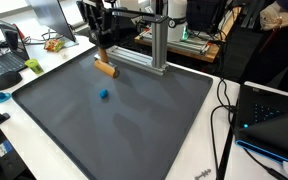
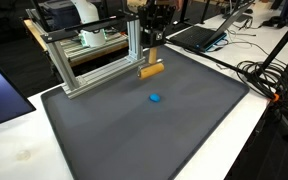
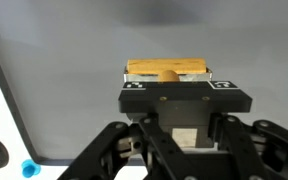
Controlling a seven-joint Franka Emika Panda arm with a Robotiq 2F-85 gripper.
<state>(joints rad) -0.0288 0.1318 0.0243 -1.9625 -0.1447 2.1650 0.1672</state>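
My gripper (image 1: pixel 102 48) (image 2: pixel 152 45) hangs at the far side of the dark mat (image 1: pixel 134 125) (image 2: pixel 164 135), close to the aluminium frame (image 1: pixel 156 45) (image 2: pixel 99 60). It is shut on a small tan wooden piece (image 1: pixel 101 56) (image 2: pixel 152 56) that points down from the fingers. Directly under it a longer wooden roller hangs above the mat; the two are joined. In the wrist view the gripper (image 3: pixel 184 100) fills the lower half and the wooden roller (image 3: pixel 167 68) shows just beyond its black front plate.
A small blue object (image 1: pixel 103 95) (image 2: pixel 155 98) (image 3: pixel 27 168) lies on the mat nearer the middle. Laptops (image 1: pixel 6 62) (image 2: pixel 206 35), cables (image 2: pixel 264 75) and clutter ring the table. The frame stands right beside the gripper.
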